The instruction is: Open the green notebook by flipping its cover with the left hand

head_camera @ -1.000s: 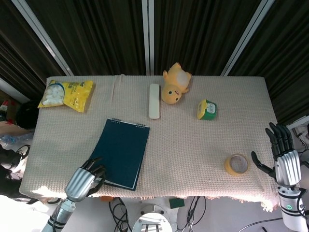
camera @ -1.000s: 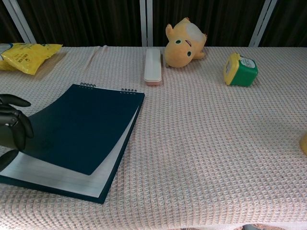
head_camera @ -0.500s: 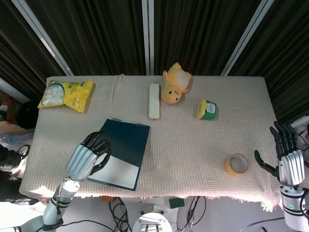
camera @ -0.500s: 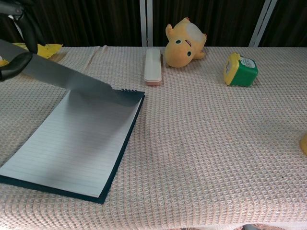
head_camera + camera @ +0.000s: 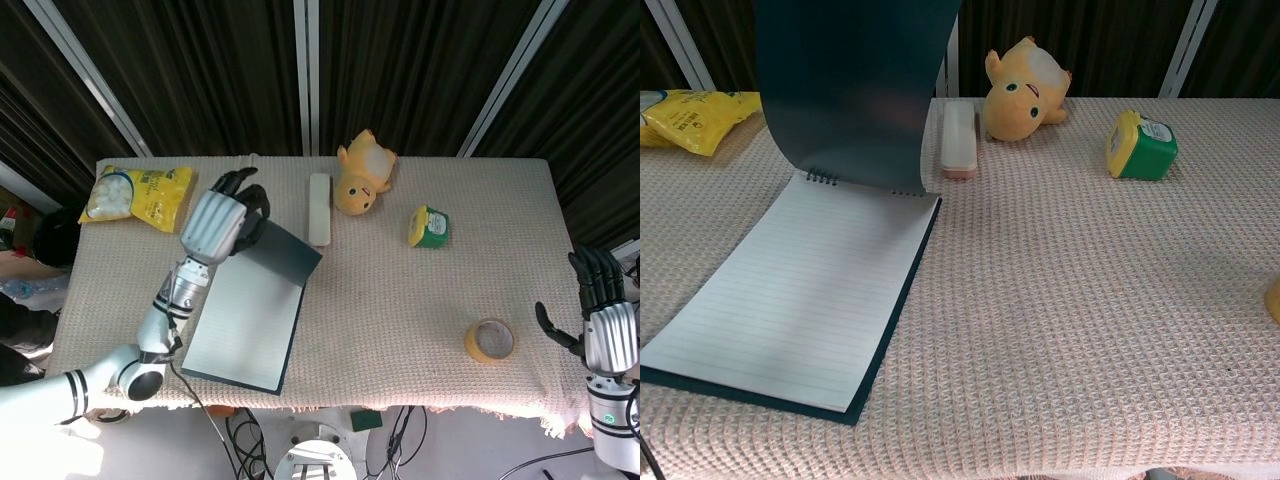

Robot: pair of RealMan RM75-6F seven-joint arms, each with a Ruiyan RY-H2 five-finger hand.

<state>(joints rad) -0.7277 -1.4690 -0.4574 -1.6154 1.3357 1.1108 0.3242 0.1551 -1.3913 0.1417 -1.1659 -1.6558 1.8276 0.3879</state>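
Note:
The green notebook lies at the front left of the table with its lined first page showing. Its dark green cover stands lifted almost upright from the spiral binding and curves over toward the back. In the head view my left hand grips the cover's free edge above the binding end; the chest view cuts that hand off at the top. My right hand hangs beyond the table's right edge, its fingers apart and nothing in it.
A yellow snack bag lies at the back left. Just behind the notebook are a white case and a yellow plush toy. A green and yellow container and a roll of tape sit on the right side.
My left hand has swung the cover up and back from the notebook's front edge to above the binding. The lined page is now uncovered. The right hand has shifted slightly sideways.

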